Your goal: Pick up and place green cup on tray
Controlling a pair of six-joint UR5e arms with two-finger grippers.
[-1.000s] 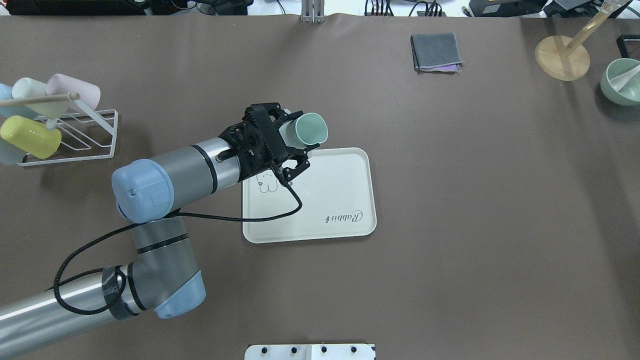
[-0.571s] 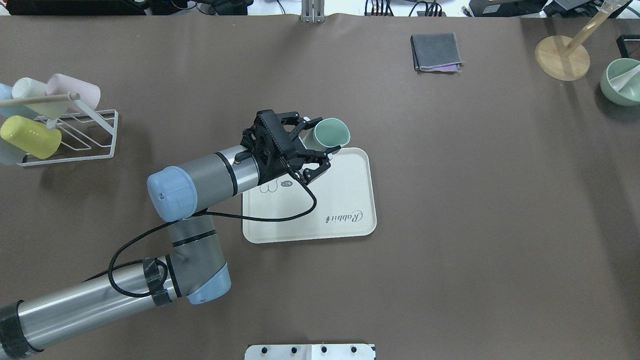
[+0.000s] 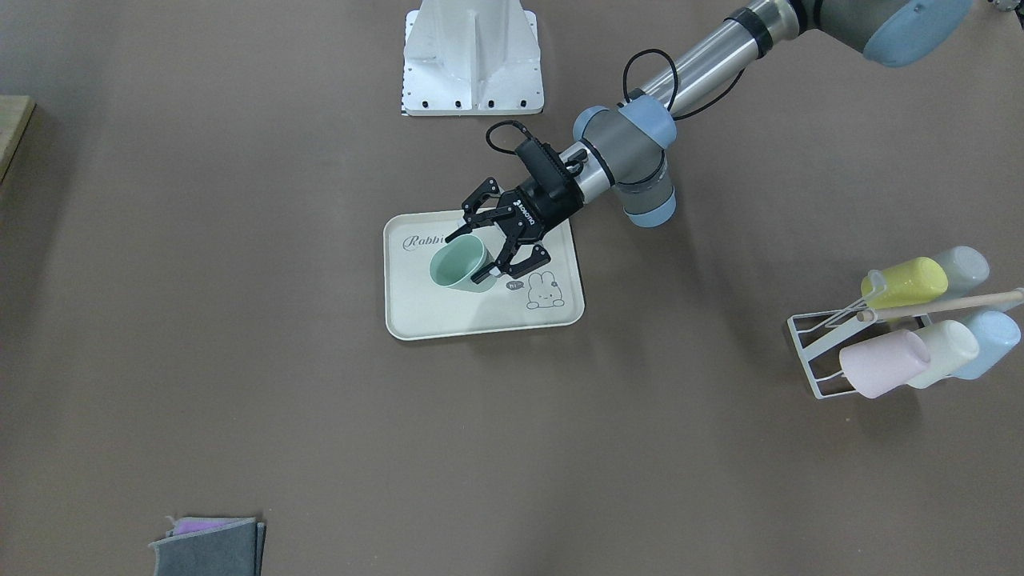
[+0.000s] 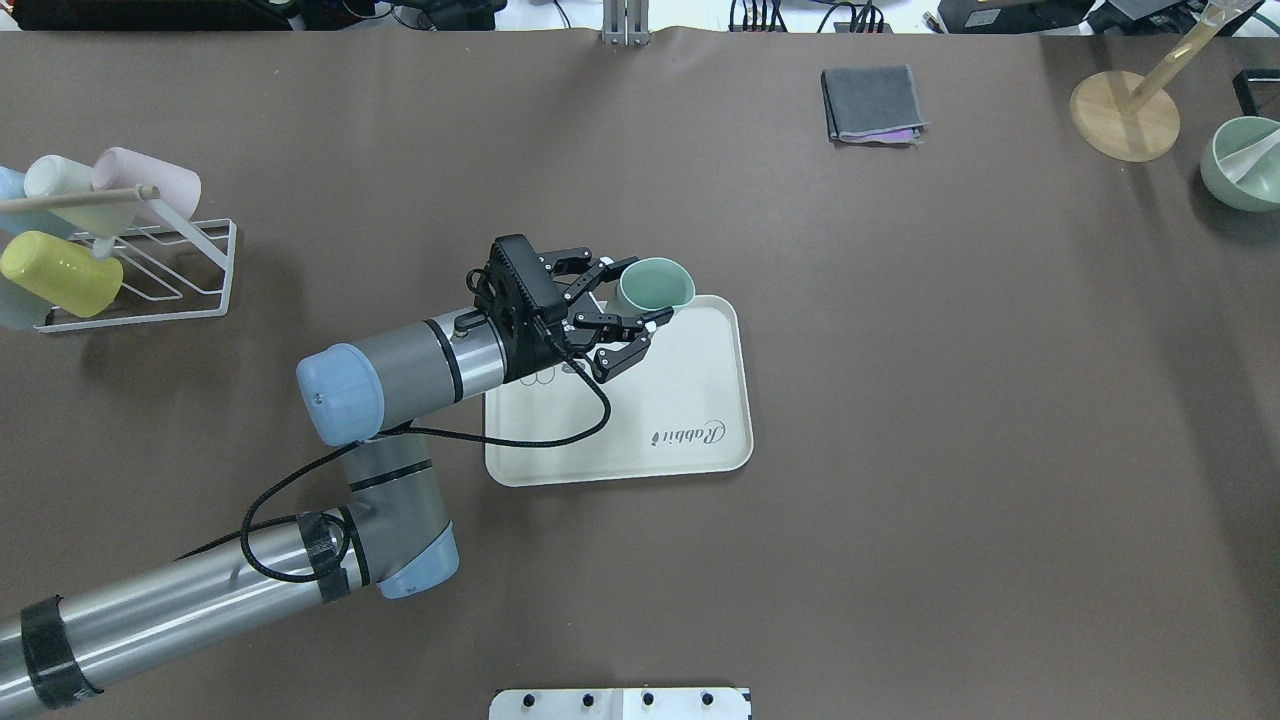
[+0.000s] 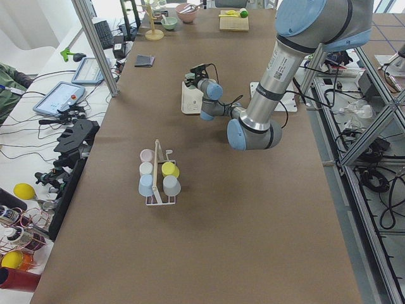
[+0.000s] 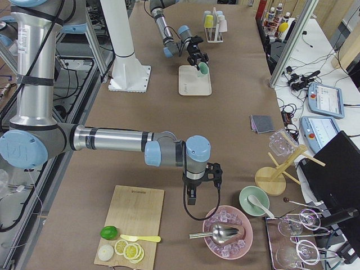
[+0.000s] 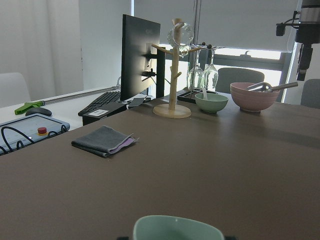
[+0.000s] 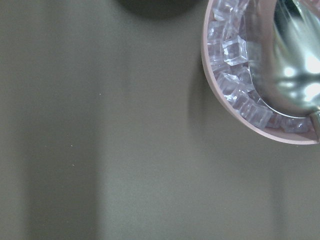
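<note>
The green cup is nearly upright, mouth up, over the far part of the cream tray; I cannot tell whether its base touches the tray. My left gripper reaches in level from the side and is shut on the cup, one finger on each side. The front view shows the cup between the fingers above the tray. The cup's rim fills the bottom of the left wrist view. My right gripper points down beside a pink bowl of ice; I cannot tell if it is open.
A white wire rack with several pastel cups stands at the left. A folded grey cloth, a wooden stand and a green bowl are at the far right. The robot's base plate is on the near side of the tray.
My left gripper carried the green cup slightly to the right and lowered it over the tray's far part. The grip has not changed.
</note>
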